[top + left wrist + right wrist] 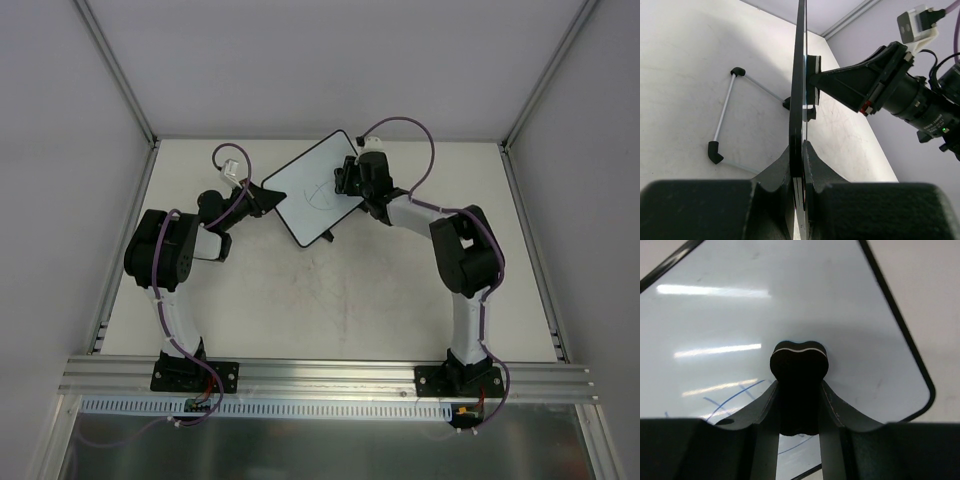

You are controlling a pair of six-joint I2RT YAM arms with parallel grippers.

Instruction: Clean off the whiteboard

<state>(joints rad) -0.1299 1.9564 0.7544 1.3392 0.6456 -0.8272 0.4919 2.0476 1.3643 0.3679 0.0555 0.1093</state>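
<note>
You had the left gripper (268,193) pinched narrow on the whiteboard (315,190), its two fingers (815,170) clamped on the front and back faces at the board's left edge. In the left wrist view the board (800,75) showed edge-on as a thin dark line running up from between those fingers. From above, the board sat over the far middle of the table (330,300) between your two arms. It was turned so one corner pointed to the far right, and it looked raised and tilted rather than flat on the table. Your right gripper (350,180) was closed tight on a small black eraser (799,365), gripping it between both fingers. The eraser's end was pressed against the white face near the board's right edge, where the left wrist view showed it touching the board (814,67). Blue pen strokes (735,397) lay on the surface just to the left of the eraser in the right wrist view, and you could see the same marks as thin dark lines near the board's middle from above. On the board's back side, a thin pale wire frame (725,115) with black corners reached from the board toward the table.
</note>
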